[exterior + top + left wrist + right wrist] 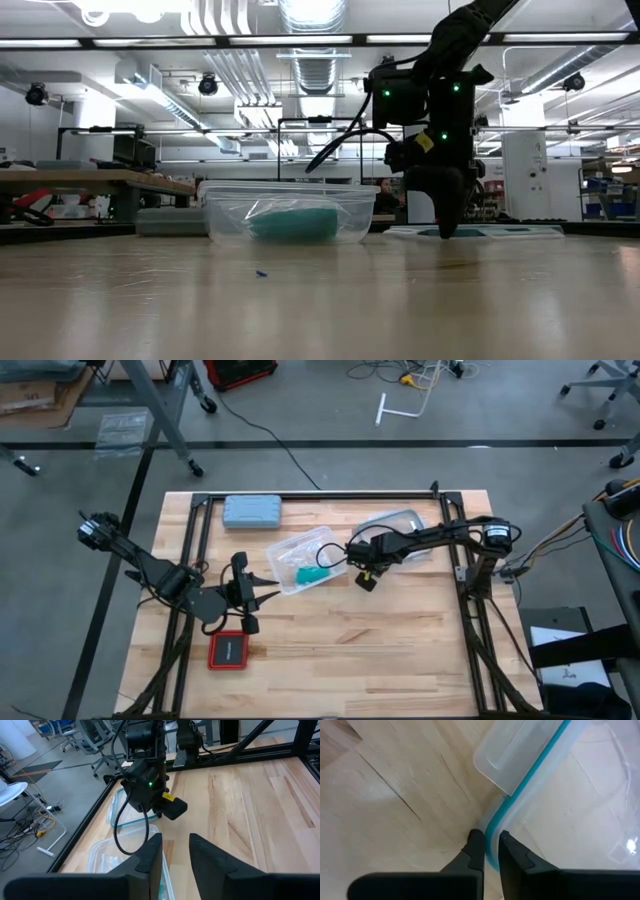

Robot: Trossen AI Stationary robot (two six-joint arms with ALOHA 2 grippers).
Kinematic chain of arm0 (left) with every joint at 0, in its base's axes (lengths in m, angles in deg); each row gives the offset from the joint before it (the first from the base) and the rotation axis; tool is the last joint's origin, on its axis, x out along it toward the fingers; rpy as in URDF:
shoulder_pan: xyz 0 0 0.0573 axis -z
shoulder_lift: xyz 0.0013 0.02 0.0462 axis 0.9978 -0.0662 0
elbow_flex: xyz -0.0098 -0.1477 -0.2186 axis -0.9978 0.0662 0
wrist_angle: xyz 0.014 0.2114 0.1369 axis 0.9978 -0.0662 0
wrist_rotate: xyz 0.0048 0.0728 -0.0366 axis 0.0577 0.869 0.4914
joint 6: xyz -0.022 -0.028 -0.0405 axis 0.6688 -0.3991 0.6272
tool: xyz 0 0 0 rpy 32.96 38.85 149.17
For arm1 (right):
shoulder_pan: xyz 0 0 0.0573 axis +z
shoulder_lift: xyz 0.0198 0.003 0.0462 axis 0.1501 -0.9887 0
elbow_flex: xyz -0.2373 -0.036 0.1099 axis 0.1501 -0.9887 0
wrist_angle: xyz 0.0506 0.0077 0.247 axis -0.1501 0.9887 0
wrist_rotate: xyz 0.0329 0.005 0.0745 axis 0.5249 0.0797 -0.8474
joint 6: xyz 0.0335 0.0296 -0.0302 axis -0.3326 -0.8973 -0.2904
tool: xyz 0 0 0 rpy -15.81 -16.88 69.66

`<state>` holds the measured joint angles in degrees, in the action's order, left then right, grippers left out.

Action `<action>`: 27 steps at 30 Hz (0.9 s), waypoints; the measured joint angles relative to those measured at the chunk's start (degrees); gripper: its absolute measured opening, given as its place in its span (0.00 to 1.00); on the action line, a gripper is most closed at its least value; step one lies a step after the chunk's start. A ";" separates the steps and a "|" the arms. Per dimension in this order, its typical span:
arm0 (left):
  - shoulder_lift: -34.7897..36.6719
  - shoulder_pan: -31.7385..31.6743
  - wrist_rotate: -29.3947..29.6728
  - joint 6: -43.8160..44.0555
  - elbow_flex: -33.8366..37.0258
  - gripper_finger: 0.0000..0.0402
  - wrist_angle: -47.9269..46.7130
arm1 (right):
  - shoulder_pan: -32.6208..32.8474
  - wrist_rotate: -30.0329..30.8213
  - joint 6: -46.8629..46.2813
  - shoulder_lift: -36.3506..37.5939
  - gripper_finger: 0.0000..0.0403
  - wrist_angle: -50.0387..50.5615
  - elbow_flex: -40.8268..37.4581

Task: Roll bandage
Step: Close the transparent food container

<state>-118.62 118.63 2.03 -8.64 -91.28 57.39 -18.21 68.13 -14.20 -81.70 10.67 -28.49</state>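
The teal bandage (312, 575) lies bunched on the bottom of an open clear tub (306, 561) in the middle of the table; the low view shows the bandage (293, 222) through the tub's wall (225, 215). The tub's clear lid (398, 528), rimmed in teal, lies flat on the table to the tub's right. My right gripper (365, 577) points down at the lid's near left edge and is shut on it. My left gripper (270, 588) stands open left of the tub, with nothing between its fingers (150, 857). My right gripper pinches the lid's teal rim (492, 837) between its two fingers, close to a corner tab (512, 757). The fingers (476, 845) come from above, pointing down, one outside the rim and one over the lid's clear face. The lid (480, 232) lies flat on the table.
A grey-blue hard case (252, 511) lies at the far left of the table. A red and black flat square (228, 651) sits near the front left. Black frame rails (300, 496) run along the table's far, left and right edges. Bare wood stretches across the near half.
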 joint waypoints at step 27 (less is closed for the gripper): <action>0.00 0.00 0.00 0.02 0.00 0.27 1.00 | -7.43 4.80 -15.29 23.60 0.00 14.23 -2.97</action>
<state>-118.62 118.63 2.02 -8.63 -91.28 58.39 -25.64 72.94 -29.48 -58.10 24.90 -31.47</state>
